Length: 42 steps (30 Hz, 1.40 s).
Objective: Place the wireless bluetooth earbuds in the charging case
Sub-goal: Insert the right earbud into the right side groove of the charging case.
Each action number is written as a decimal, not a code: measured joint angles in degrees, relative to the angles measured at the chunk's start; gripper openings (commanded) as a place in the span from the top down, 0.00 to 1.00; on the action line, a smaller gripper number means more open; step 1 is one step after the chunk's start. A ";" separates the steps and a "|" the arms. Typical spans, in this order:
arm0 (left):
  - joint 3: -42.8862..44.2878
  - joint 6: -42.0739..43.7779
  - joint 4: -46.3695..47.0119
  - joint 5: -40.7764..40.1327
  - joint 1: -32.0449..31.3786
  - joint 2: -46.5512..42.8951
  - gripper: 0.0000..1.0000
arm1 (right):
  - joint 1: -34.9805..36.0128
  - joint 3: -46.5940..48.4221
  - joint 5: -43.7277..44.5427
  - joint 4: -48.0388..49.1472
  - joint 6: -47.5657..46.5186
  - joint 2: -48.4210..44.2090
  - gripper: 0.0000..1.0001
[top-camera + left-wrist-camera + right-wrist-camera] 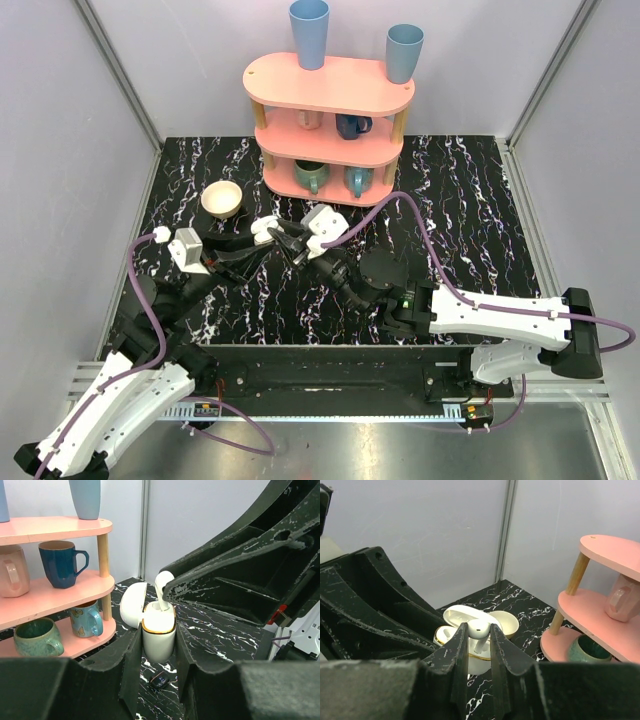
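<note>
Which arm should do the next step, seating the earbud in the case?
Right. The right gripper is shut on the earbud, stem down at the mouth of the open charging case. The left gripper is shut on the case body and holds it upright, so it only needs to steady it.

Black marble table (470, 200) carries a pink shelf rack (340, 85) and cream bowl (222, 198).

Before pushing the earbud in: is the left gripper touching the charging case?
Touching. Left wrist view shows the left gripper fingers pressed against both sides of the charging case.
</note>
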 measured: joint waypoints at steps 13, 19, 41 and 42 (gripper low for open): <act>-0.17 -0.44 -0.72 0.07 0.00 -0.55 1.00 | -0.02 0.00 -2.27 -2.16 0.13 -0.13 0.84; -0.20 -0.42 -0.92 0.07 0.00 -0.63 1.00 | -0.02 0.02 -2.34 -2.32 -0.22 -0.13 0.85; -1.05 -0.37 -0.02 0.11 0.00 -0.92 1.00 | 0.00 0.26 -0.96 -2.36 -2.99 -0.11 0.86; -1.07 -0.37 0.02 0.24 0.00 -1.01 1.00 | 0.00 0.26 -0.87 -2.32 -3.08 -0.11 0.86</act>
